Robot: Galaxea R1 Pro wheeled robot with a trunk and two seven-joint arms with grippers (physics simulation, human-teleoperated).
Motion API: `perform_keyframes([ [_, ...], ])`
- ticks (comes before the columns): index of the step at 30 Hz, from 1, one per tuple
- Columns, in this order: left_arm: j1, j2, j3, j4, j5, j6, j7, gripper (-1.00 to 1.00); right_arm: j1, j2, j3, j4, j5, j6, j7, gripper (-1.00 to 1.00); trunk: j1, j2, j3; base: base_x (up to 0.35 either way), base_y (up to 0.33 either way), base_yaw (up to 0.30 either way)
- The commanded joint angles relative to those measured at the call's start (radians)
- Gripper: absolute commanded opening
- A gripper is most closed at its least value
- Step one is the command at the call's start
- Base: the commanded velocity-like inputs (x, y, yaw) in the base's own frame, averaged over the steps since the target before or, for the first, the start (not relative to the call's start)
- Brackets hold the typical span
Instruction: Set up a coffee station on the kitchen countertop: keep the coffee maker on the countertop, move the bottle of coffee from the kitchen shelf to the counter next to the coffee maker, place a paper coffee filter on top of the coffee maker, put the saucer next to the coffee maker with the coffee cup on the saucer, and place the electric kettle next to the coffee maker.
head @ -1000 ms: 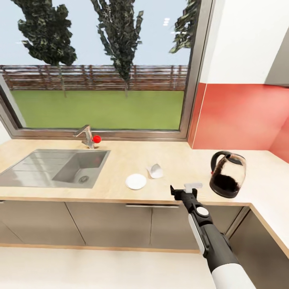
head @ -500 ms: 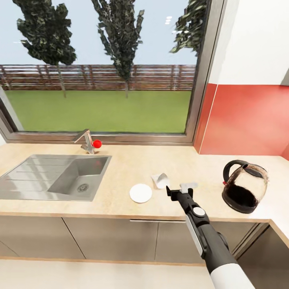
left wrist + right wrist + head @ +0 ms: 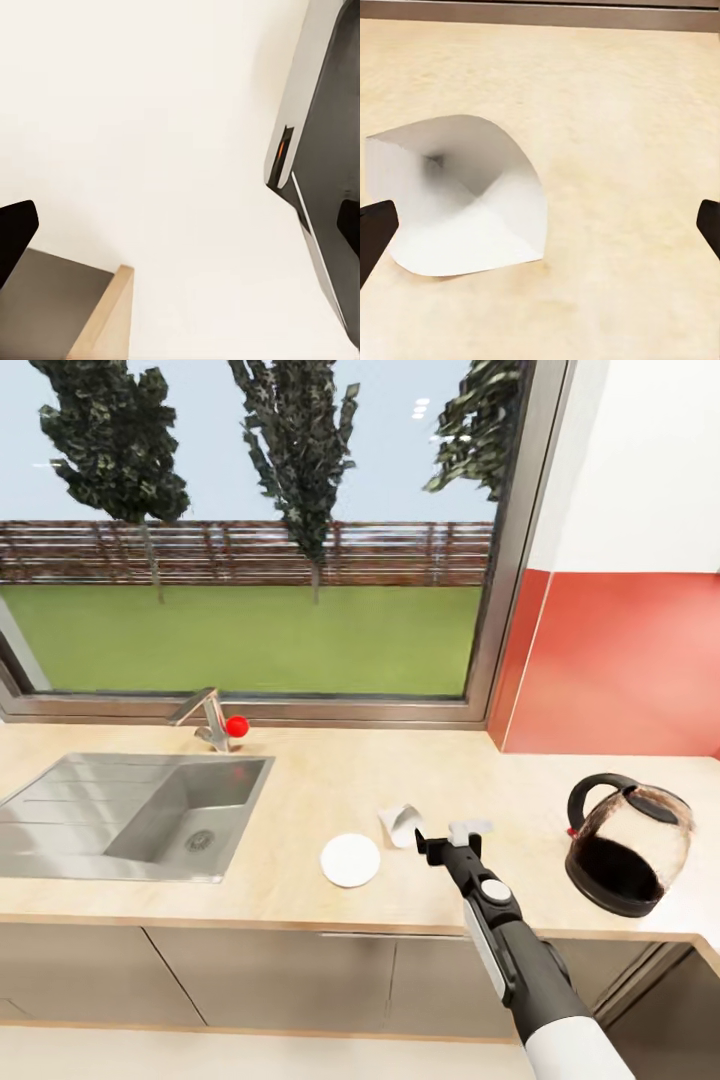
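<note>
Right end effector point(image 3: 452, 844) hovers with jaws spread wide over the surface point(image 3: 300, 780), just beside the paper coffee filter point(image 3: 402, 824); saucer point(image 3: 350, 859) lies left, electric kettle point(image 3: 628, 844) well right.

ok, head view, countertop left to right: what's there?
sink → faucet → saucer → paper filter → right gripper → glass kettle
</note>
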Motion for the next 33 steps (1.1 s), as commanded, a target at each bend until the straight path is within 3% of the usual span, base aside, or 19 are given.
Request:
perform_keyframes([
  [1,0.001,0.000,0.001,0.000,0.009,0.008,0.001,1.00,-0.001,0.000,0.000,0.005,0.005,0.006,0.001,1.00,0.001,-0.002,-0.002,0.325,0.000,0.000],
  [27,0.014,-0.003,0.002,0.000,0.009,0.024,0.002,1.00,-0.001,0.000,0.000,0.107,0.005,-0.002,-0.002,1.00,0.001,-0.002,-0.002,0.119,0.000,0.000],
  [33,0.015,-0.003,0.002,0.000,0.009,0.024,0.002,1.00,-0.001,0.000,0.000,0.161,0.006,-0.066,-0.002,1.00,0.001,-0.002,-0.002,0.048,0.000,0.000],
])
